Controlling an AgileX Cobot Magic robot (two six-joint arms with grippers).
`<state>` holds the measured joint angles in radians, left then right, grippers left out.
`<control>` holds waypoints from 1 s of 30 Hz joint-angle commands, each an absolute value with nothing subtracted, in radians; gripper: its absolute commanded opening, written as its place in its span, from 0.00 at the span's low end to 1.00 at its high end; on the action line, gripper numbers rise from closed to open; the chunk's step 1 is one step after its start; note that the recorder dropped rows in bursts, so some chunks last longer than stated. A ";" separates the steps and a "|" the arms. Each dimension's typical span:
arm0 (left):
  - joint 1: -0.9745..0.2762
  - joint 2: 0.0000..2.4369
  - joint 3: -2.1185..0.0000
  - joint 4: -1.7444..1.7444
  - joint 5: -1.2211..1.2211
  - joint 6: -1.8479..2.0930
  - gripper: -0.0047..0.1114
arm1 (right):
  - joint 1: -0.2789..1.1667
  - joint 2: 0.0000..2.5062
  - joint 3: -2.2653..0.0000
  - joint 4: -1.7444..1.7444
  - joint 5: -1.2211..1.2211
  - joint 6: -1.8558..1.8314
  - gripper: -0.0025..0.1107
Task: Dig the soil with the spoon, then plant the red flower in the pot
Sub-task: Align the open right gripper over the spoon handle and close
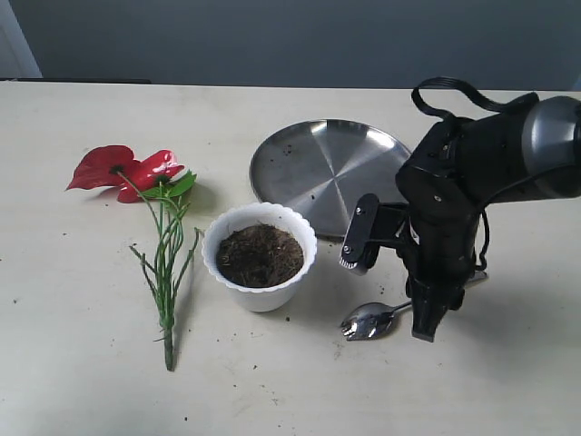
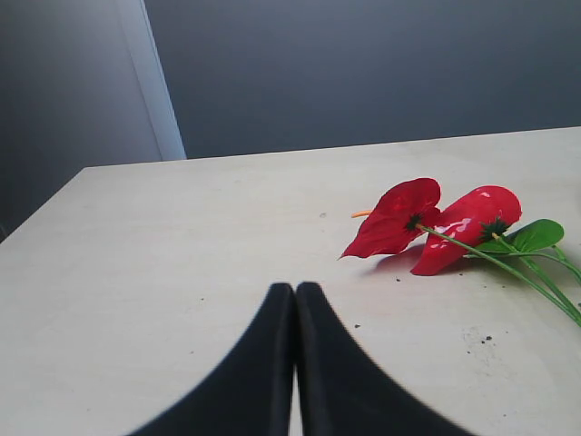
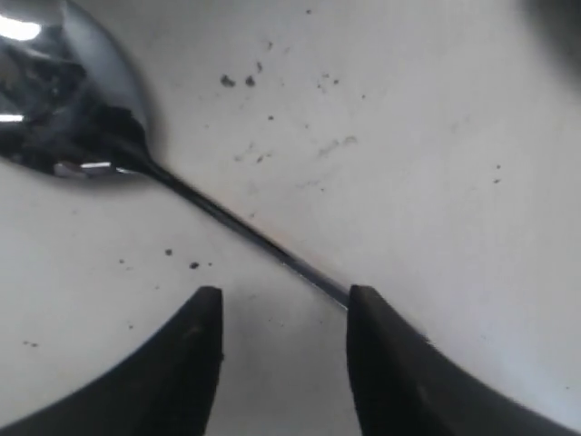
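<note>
On the pale table (image 1: pixel 82 363) the pot (image 1: pixel 260 291) stands near the middle, filled with dark soil (image 1: pixel 260 255) almost to its scalloped rim, upright and apart from everything else. The flower (image 1: pixel 136 173) lies flat toward the left edge, its two red blooms pointing to the far side and its thin green stems running back toward the near edge, passing just beside the pot but not touching it. A round steel plate (image 1: pixel 318 168) rests behind the pot, toward the far edge, its near rim close to the pot's far rim. The spoon (image 1: pixel 368 321) lies on the table to the right of the pot, bowl toward the pot and handle running off under the right arm. The right gripper (image 3: pixel 281 313) hangs low over that handle; its fingers (image 3: pixel 195 354) are spread, and the handle passes against or just under the inner edge of one finger, though contact cannot be told. Nothing is pinched yet. The arm's black body hides the middle of the handle and part of the plate's right rim in the exterior view. Stray crumbs dot the table around the spoon and pot. The left gripper (image 2: pixel 295 300) shows only in its wrist view, fingers pressed together and holding nothing, pointing along the table with the blooms lying off to one side of it.
</note>
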<state>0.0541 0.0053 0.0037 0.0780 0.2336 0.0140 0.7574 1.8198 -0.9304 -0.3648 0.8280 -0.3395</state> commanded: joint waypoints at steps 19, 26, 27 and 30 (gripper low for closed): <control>0.047 0.000 0.000 0.070 0.232 0.010 0.04 | 0.757 2.019 -0.928 -0.406 0.767 -0.370 0.04; 0.047 0.000 0.000 0.070 0.232 0.010 0.04 | 0.759 2.019 -0.928 -0.284 0.752 -0.366 0.02; 0.047 0.000 0.000 0.070 0.232 0.010 0.04 | 0.759 2.017 -0.928 -0.263 0.752 -0.366 0.02; 0.047 0.000 0.000 0.070 0.232 0.010 0.04 | 0.759 2.010 -0.928 -0.229 0.759 -0.361 0.02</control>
<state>0.0541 0.0053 0.0037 0.0780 0.2336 0.0140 0.7592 1.9657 -0.9545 -0.4621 0.8536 -0.3717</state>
